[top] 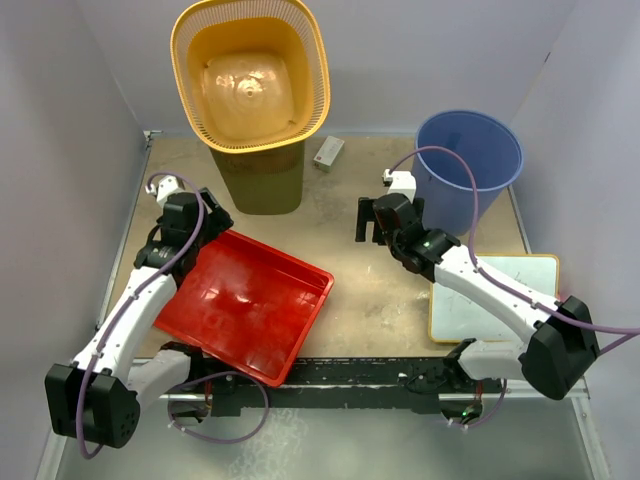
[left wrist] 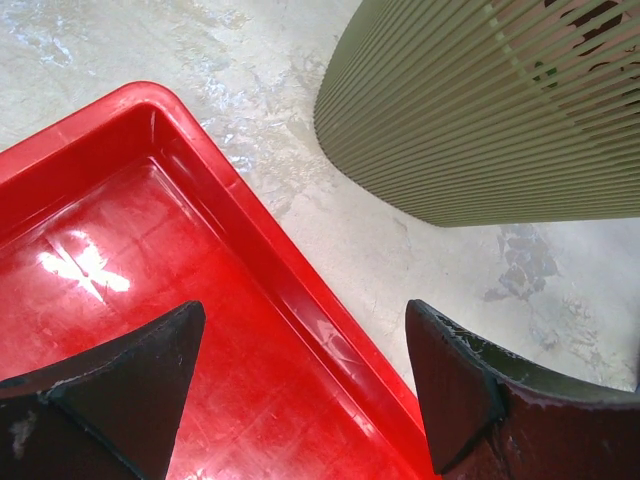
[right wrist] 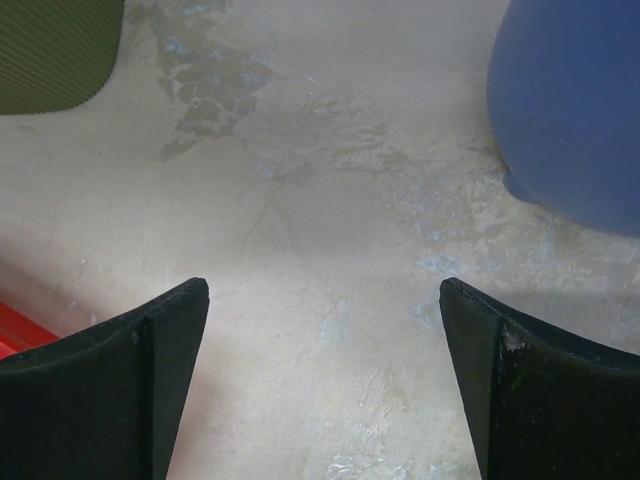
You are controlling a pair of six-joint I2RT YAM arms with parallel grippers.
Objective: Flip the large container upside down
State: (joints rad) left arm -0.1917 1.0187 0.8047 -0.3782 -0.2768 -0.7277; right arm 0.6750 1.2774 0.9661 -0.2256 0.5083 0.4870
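From the top external view, the slatted yellow basket point(top: 262, 178), which I take to be the large container, stands upright at the far side of the table point(top: 370, 290), mouth up and nothing visible inside. The left tool point(top: 207, 215) hangs over the far corner of the red tray point(top: 250, 300), just beside the basket's lower left wall. The right tool point(top: 368, 220) hovers over bare table between the basket and the blue bucket point(top: 470, 170), near both but touching neither. A small white box point(top: 328, 152) lies to the right of the basket, and a white board point(top: 530, 275) lies under the right arm.

In the left wrist view, the left tool point(left wrist: 300, 390) is spread wide and holds nothing. The tray's raised rim point(left wrist: 300, 300) runs between its fingers, and the basket's ribbed wall point(left wrist: 480, 110) rises just ahead and to the right, apart from the fingers. This placement looks like an approach to the tray's rim.

In the right wrist view, the right tool point(right wrist: 325, 380) is likewise wide and empty over the table. The bucket point(right wrist: 570, 110) sits ahead on the right, and a corner of the basket point(right wrist: 50, 50) shows far ahead on the left, well apart. The arm seems held clear.
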